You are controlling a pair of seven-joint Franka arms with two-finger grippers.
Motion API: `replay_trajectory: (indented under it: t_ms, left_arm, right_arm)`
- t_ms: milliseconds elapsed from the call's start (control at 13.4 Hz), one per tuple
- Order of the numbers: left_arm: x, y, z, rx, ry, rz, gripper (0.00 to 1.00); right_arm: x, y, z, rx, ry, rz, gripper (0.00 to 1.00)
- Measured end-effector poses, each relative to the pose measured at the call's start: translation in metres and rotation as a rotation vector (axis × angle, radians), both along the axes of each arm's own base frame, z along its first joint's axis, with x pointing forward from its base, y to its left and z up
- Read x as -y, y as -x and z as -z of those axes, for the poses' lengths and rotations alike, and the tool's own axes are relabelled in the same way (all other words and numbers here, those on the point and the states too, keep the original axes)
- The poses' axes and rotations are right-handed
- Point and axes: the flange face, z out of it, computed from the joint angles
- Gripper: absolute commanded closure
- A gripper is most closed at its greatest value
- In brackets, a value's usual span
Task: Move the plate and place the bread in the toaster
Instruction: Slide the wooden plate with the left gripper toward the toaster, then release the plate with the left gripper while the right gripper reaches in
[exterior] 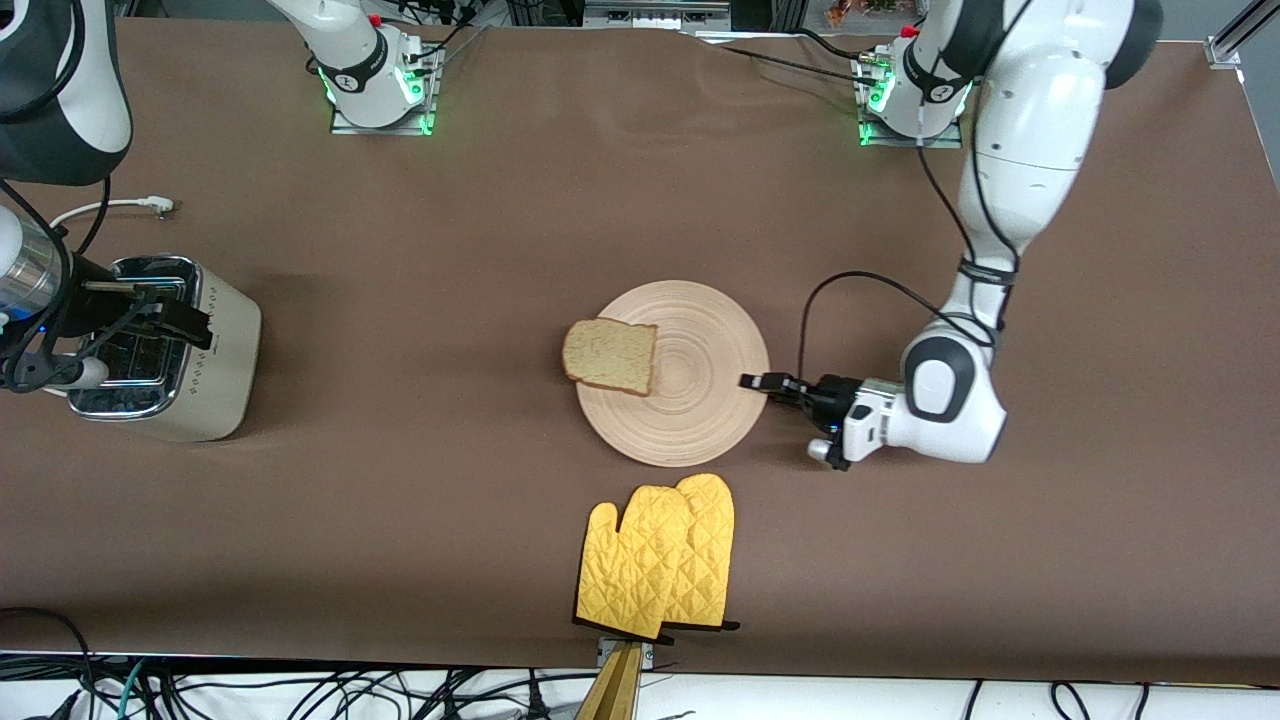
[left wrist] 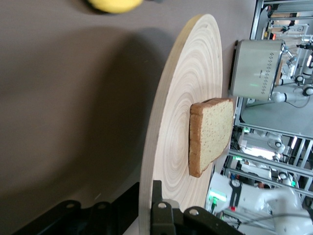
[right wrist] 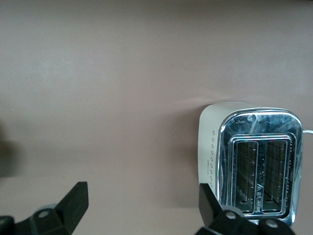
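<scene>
- Worktop (exterior: 420, 520): broad brown surface carrying the toaster and oven mitts; both arm bases stand along its edge farthest from the front camera.
- Plate (exterior: 700, 400): round, flat, pale beige wooden-looking plate with concentric ring grooves, held up in the air over the middle of the worktop, toward the left arm's end. The left wrist view (left wrist: 181, 107) shows its edge running in between the fingers.
- Bread (exterior: 610, 356): one squarish slice of light brown speckled bread with a darker crust, lying flat on the plate at the rim toward the right arm's end, one side slightly overhanging the rim. Also seen in the left wrist view (left wrist: 210, 134).
- Toaster (exterior: 215, 360): boxy cream-white two-slot toaster with shiny chrome top and dotted diamond pattern on its side, at the right arm's end of the worktop, well apart from the plate. Both slots show in the right wrist view (right wrist: 257, 166).
- Oven mitts (exterior: 660, 565): pair of yellow quilted mitts with dark cuffs, overlapping, nearer to the front camera than the plate, just beside it but not touching.
- Left gripper (exterior: 760, 382): low at the plate's rim toward the left arm's end, fingers clenched on that rim.
- Right gripper (exterior: 150, 305): over the toaster, fingers (right wrist: 73, 198) spread apart, holding nothing.
</scene>
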Motion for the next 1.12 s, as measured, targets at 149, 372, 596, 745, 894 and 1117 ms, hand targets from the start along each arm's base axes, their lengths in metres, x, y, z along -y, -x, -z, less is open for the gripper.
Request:
replay_trajectory:
  t_ms: [149, 372, 596, 745, 894, 1117]
  left_arm:
    - [0.038, 0.007, 0.002, 0.019, -0.021, -0.032, 1.00]
    - [0.065, 0.017, 0.016, 0.019, -0.037, -0.050, 0.67]
    - [0.057, 0.018, 0.023, 0.007, -0.045, -0.060, 0.37]
    - [0.043, 0.015, 0.026, 0.004, -0.061, -0.072, 0.00]
    - [0.021, 0.008, 0.023, -0.001, -0.068, -0.084, 0.00]
    - [-0.040, -0.007, -0.002, -0.003, -0.079, -0.084, 0.00]
  right_arm:
    - [-0.001, 0.000, 0.000, -0.001, 0.000, -0.002, 0.00]
    - [0.000, -0.001, 0.005, -0.008, 0.000, 0.000, 0.00]
    - [0.001, -0.004, 0.014, -0.024, 0.000, 0.002, 0.00]
    - [0.002, -0.005, 0.018, -0.029, 0.001, 0.004, 0.00]
    - [0.001, -0.005, 0.021, -0.036, 0.001, 0.004, 0.00]
    - [-0.002, -0.009, 0.036, -0.061, 0.000, -0.002, 0.00]
